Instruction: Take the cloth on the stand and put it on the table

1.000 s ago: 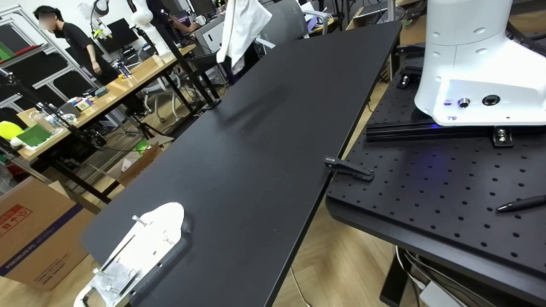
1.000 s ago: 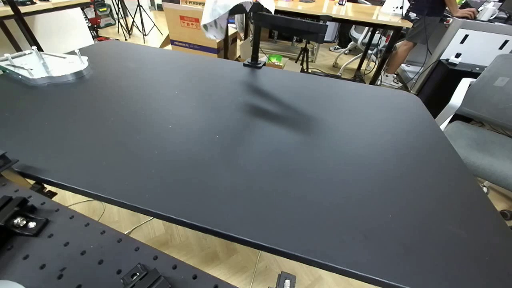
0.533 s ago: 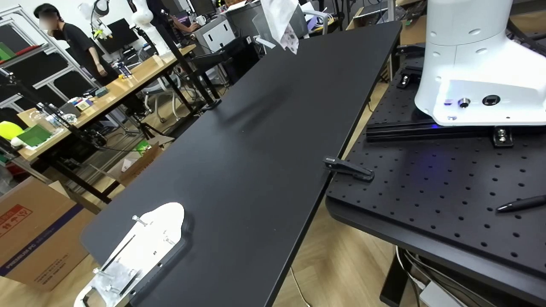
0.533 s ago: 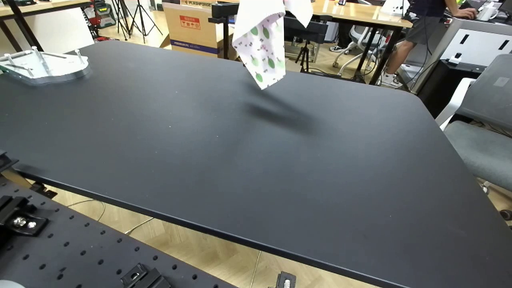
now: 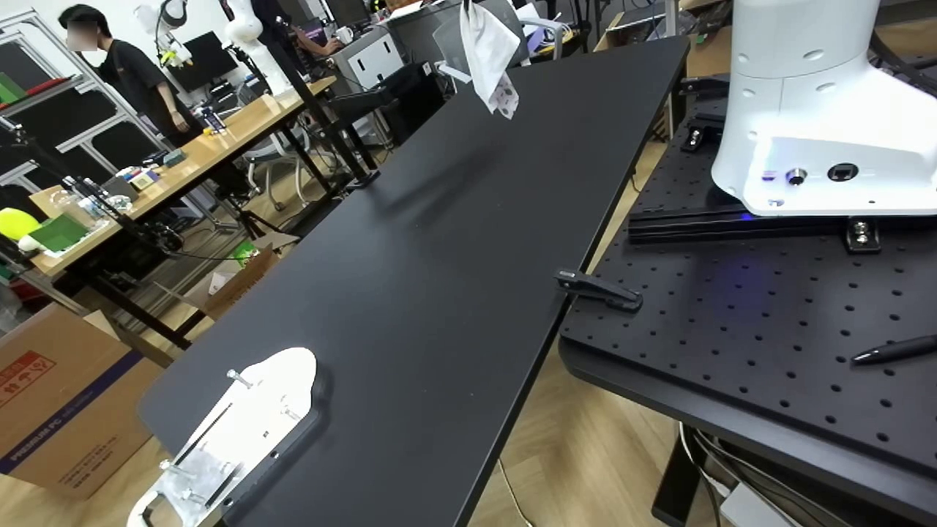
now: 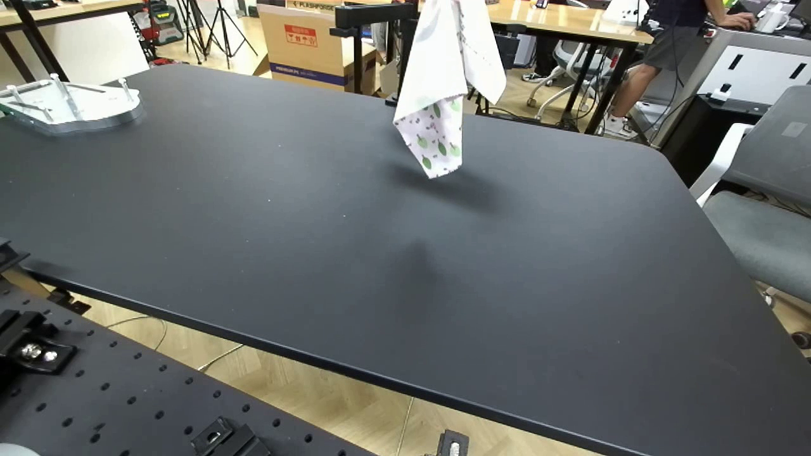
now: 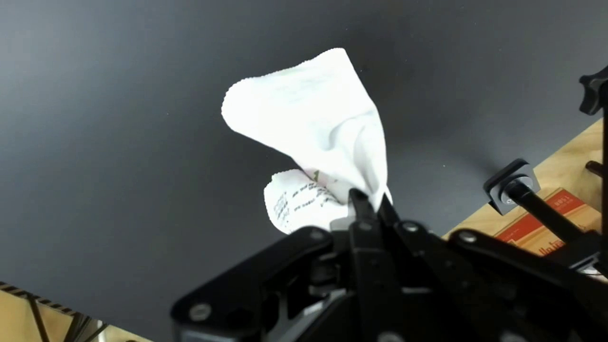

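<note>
The cloth is white with a green leaf print on one side. It hangs bunched in the air over the black table, and it also shows in an exterior view and in the wrist view. My gripper is shut on the cloth's upper part. The gripper is cut off by the top edge in the exterior views. The cloth's lower tip is above the tabletop. The black stand is fixed at the table's far edge, partly hidden behind the cloth, and its base shows in the wrist view.
A white plate with upright metal pegs lies at one end of the table, also seen in an exterior view. The perforated base board adjoins the table across a gap. A grey chair stands beyond the table's end.
The cloth was up by the stand a second ago. It has moved away from the stand, inward over the table, and lower. More of the stand's arm is uncovered.
</note>
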Robot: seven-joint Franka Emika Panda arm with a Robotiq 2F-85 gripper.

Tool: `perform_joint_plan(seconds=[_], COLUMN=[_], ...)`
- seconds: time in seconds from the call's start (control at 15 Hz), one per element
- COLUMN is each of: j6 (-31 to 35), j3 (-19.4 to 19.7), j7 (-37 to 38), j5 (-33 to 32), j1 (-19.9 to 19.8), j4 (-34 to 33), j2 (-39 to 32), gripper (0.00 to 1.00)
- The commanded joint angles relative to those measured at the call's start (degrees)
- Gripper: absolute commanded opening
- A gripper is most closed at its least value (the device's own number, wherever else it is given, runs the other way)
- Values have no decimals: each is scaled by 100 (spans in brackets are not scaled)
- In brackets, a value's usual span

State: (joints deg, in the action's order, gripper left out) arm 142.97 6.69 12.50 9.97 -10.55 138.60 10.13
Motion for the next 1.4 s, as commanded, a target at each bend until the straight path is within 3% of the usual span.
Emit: perform_joint_plan(seconds=[0.0, 0.47, 0.53, 0.67, 0.93, 1.27, 1.33], j6=[119, 119, 104, 104, 55, -308, -349], j3=[85, 211, 233, 249, 212, 174, 161], j7=[-110, -25, -8, -4, 52, 795, 887], j5=[193, 160, 151, 188, 165, -78, -109], j1=[104, 9, 7, 16, 83, 242, 266], j4=[-323, -530, -552, -584, -615, -687, -683], j2=[-628, -1360, -1418, -1461, -1326, -1139, -1103], gripper=[1, 1, 29, 36, 64, 98, 99])
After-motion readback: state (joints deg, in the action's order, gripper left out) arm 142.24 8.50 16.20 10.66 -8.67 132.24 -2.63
